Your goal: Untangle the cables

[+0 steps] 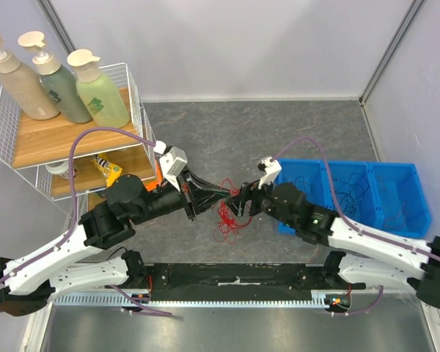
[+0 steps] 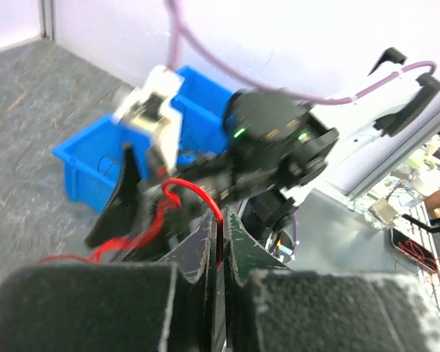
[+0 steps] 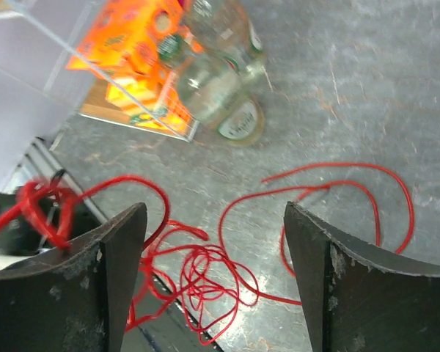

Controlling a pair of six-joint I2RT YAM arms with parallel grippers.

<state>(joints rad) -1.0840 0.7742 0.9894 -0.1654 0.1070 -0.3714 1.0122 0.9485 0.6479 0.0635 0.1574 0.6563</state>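
White links are seen nearest the black base rail [image 1: 235, 277], and black joints farther from it. On the left arm [image 1: 125, 204] and the right arm [image 1: 308, 216], a lilac hose [image 1: 95, 136] is looped to a white wrist camera [image 1: 174, 161]. A green light [image 1: 317, 218] is lit on the right arm. The jaws are black, flat and scuffed grey at the edges.

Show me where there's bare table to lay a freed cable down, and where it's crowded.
Free: the grey table from the wire shelf across to the blue bin, up to the back wall. Crowded: the middle near the arms, where the left hand and right hand meet over the red cables; the bin holds black cables.
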